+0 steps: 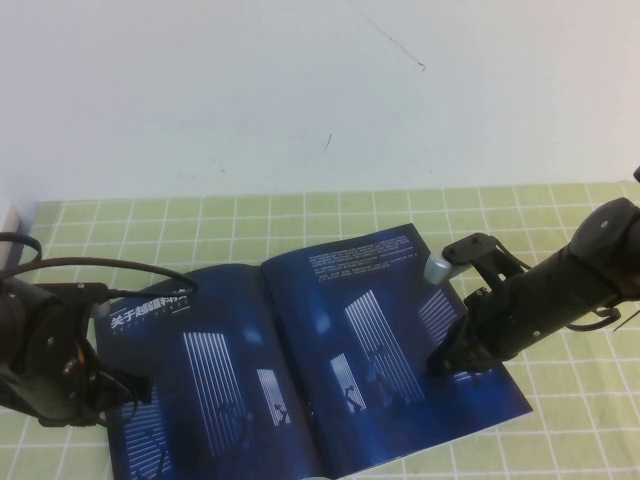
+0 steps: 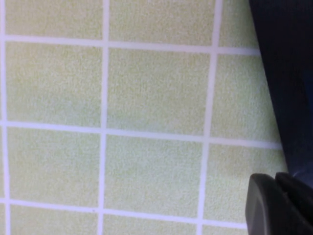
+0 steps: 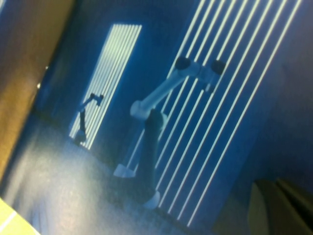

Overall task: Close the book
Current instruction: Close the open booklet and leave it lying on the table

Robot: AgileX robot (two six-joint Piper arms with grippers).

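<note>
An open book (image 1: 300,350) with dark blue pages lies flat on the green checked cloth (image 1: 570,430), spine running toward me. My right gripper (image 1: 441,362) is shut, its tip down on the right-hand page (image 1: 390,320). The right wrist view shows that page's printed robot arm and white stripes (image 3: 161,112) close up, with the shut right gripper (image 3: 276,205) just over it. My left gripper (image 1: 128,398) sits low at the outer edge of the left-hand page (image 1: 210,370). In the left wrist view the left gripper (image 2: 279,198) is shut beside the book's dark edge (image 2: 288,73), over bare cloth (image 2: 146,98).
A white wall (image 1: 300,90) rises behind the table. A black cable (image 1: 110,266) loops from the left arm over the book's top left corner. A small white object (image 1: 8,215) stands at the far left edge. Checked cloth surrounds the book.
</note>
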